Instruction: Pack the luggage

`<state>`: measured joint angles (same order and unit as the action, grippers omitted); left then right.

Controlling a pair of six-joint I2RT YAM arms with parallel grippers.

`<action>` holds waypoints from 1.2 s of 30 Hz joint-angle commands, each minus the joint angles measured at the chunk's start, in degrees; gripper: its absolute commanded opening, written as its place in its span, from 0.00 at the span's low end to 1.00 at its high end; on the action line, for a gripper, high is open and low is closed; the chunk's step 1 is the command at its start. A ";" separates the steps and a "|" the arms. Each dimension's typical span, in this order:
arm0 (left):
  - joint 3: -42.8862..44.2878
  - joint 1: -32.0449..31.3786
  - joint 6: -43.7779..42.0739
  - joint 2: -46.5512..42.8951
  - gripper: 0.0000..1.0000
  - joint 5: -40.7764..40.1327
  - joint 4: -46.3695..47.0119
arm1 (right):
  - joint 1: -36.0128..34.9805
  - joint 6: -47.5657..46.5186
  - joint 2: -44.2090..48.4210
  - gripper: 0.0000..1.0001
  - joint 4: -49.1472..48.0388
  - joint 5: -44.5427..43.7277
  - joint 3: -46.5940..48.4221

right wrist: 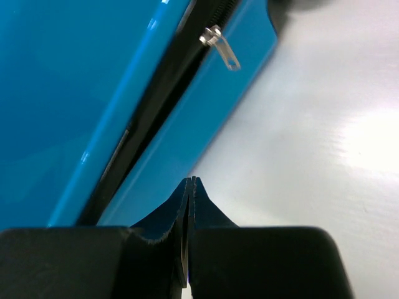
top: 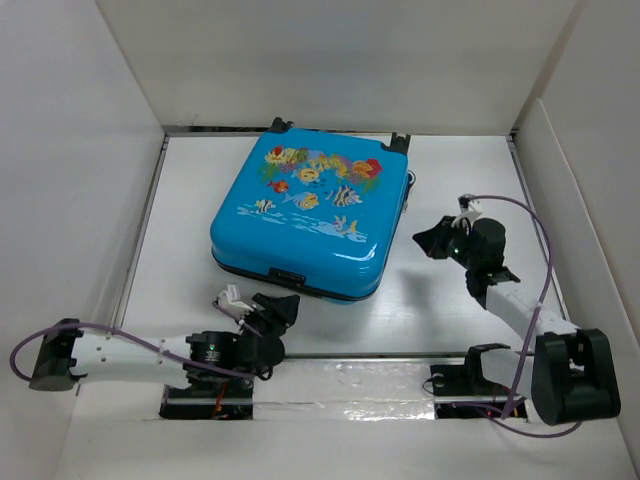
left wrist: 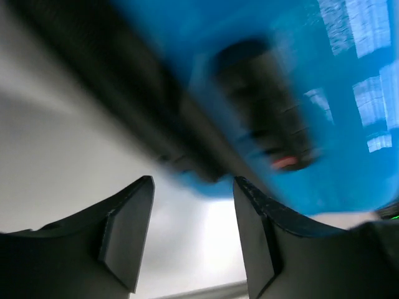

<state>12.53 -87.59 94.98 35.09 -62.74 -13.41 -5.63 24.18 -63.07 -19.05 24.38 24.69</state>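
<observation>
The luggage (top: 305,212) is a bright blue hard-shell case with cartoon fish on its lid. It lies flat and closed in the middle of the white table. My left gripper (top: 283,304) sits just in front of its near edge, below the black lock (top: 291,277). In the left wrist view the left gripper (left wrist: 193,187) is open with nothing between its fingers, and the blue shell (left wrist: 349,106) is blurred above it. My right gripper (top: 428,240) hovers beside the case's right side. Close up, the right gripper (right wrist: 192,180) is shut and empty, next to the zipper seam and its metal pull (right wrist: 219,46).
White walls (top: 80,200) box in the table on the left, back and right. Black wheels (top: 400,143) stick out at the case's far edge. A strip of tape (top: 340,380) runs along the near edge between the arm bases.
</observation>
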 commanded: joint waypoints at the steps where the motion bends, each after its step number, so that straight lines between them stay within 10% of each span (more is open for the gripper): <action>1: 4.26 2.51 -26.94 -2.74 0.50 -13.12 20.17 | 0.88 -0.19 -4.06 0.02 -18.63 8.30 2.29; 4: 2.67 6.45 -37.86 -4.15 0.43 -6.27 34.77 | 2.81 -2.72 -8.98 0.12 -21.47 10.94 5.00; 8: 1.44 6.47 -15.13 -5.38 0.39 -2.39 14.07 | 6.58 -4.94 -16.00 0.39 -27.57 14.01 6.60; 11: 1.18 6.47 -15.68 -6.26 0.39 -0.90 9.45 | 9.31 -1.60 -21.20 0.48 -39.87 20.17 5.82; 22: 0.48 3.84 -14.14 -1.61 0.37 5.43 10.17 | 13.88 13.07 -42.82 0.48 -68.22 34.85 12.12; 29: -2.08 3.83 -4.00 -2.13 0.42 4.04 1.81 | 9.78 17.57 -40.14 0.47 -78.67 33.02 3.31; 36: -2.52 8.81 -16.99 -0.82 0.45 4.37 16.63 | -3.85 1.13 -17.69 0.41 -58.04 16.36 -11.74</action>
<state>9.87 -82.30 82.39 33.45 -56.88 -2.57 -7.09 33.30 -92.25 -71.50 49.76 16.93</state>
